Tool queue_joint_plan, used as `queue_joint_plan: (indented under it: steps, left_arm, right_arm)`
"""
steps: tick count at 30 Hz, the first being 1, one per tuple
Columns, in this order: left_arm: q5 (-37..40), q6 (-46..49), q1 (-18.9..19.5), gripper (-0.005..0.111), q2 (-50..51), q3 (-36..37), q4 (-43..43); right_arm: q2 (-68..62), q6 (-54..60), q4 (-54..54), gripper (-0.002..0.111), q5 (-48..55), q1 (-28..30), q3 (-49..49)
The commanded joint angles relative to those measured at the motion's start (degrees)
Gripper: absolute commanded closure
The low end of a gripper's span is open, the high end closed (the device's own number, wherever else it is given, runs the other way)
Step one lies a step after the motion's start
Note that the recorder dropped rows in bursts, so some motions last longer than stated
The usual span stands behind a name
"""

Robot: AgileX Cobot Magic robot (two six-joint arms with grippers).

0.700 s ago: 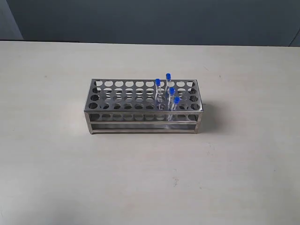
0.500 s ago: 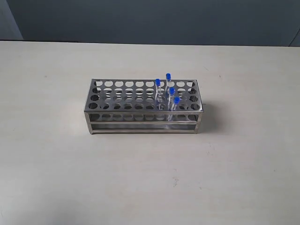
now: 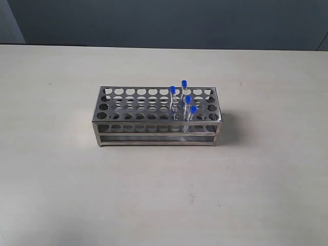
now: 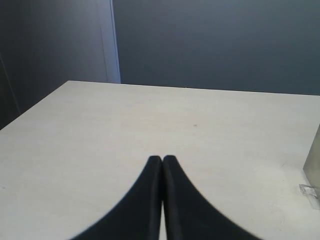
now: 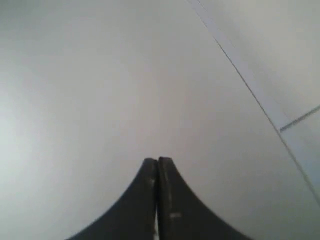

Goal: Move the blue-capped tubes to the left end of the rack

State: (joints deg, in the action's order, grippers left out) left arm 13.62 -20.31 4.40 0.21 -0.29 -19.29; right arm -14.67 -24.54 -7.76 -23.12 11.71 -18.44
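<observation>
A shiny steel rack (image 3: 133,114) stands mid-table in the exterior view. Several blue-capped tubes (image 3: 183,100) stand upright in holes near its right end; the holes at its left end hold nothing. No arm shows in that view. My left gripper (image 4: 162,159) is shut with nothing in it, hovering over bare table, and a sliver of the rack (image 4: 313,165) shows at the picture's edge. My right gripper (image 5: 158,161) is also shut and holds nothing, facing a plain pale surface; neither rack nor tubes appear there.
The pale table (image 3: 61,179) spreads wide around the rack on all sides. A dark wall (image 3: 164,20) runs behind its far edge. In the left wrist view the table's far edge and corner (image 4: 67,83) meet a dark backdrop.
</observation>
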Motion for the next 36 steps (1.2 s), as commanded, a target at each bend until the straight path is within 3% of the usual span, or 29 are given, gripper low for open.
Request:
queue_joint_plan:
  steps: [1, 4, 6, 8, 10, 12, 14, 16, 18, 20, 25, 31, 36]
  left_arm:
    - [-0.26, -0.15, -0.39, 0.106, -0.21, 0.19, 0.19]
    - [-0.26, -0.15, -0.39, 0.106, -0.21, 0.19, 0.19]
    - [-0.26, -0.15, -0.39, 0.106, -0.21, 0.19, 0.19]
    - [-0.26, -0.15, -0.39, 0.106, -0.21, 0.19, 0.19]
    - [-0.26, -0.15, -0.39, 0.106, -0.21, 0.19, 0.19]
    - [-0.26, -0.15, -0.39, 0.106, -0.21, 0.19, 0.19]
    - [-0.26, -0.15, -0.39, 0.106, -0.21, 0.19, 0.19]
    - [-0.26, -0.15, -0.39, 0.106, -0.21, 0.19, 0.19]
    - [-0.26, -0.15, -0.39, 0.106, -0.21, 0.19, 0.19]
    - [-0.26, -0.15, -0.39, 0.106, -0.21, 0.19, 0.19]
    - [-0.26, -0.02, -0.39, 0.106, -0.21, 0.19, 0.19]
    - [-0.26, -0.15, -0.39, 0.106, -0.21, 0.19, 0.19]
    - [-0.26, -0.15, -0.39, 0.106, -0.21, 0.19, 0.19]
  right_arm:
    - [-19.72, 6.42, 14.08, 0.109, 0.52, 0.22, -21.4]
    - [-34.24, -7.92, 34.77, 0.109, 5.29, -0.26, -38.41]
    - [-41.57, -23.4, 55.57, 0.109, 5.24, -2.15, -45.07]
    - [-45.64, -36.6, 73.6, 0.109, 0.23, -4.91, -46.37]
    - [-48.91, -44.05, 82.14, 0.109, -7.25, -8.44, -43.61]
    - [-52.0, -37.13, 77.1, 0.109, -8.24, -14.0, -36.75]
    - [-54.95, -17.66, 58.8, 0.109, -4.23, -19.55, -28.26]
    - [-58.53, 8.97, 30.66, 0.109, -7.19, -24.99, -19.89]
    - [-62.32, 24.54, 12.08, 0.109, -15.43, -30.86, -13.21]
    - [-66.25, 29.87, 3.23, 0.109, -21.2, -35.63, -8.88]
    - [-75.2, 27.01, 6.96, 0.109, -22.18, -42.3, -7.01]
    - [-77.61, 23.14, 9.63, 0.109, -25.88, -43.18, -7.01]
    - [-77.61, 16.25, 17.69, 0.087, -25.83, -43.18, -7.01]
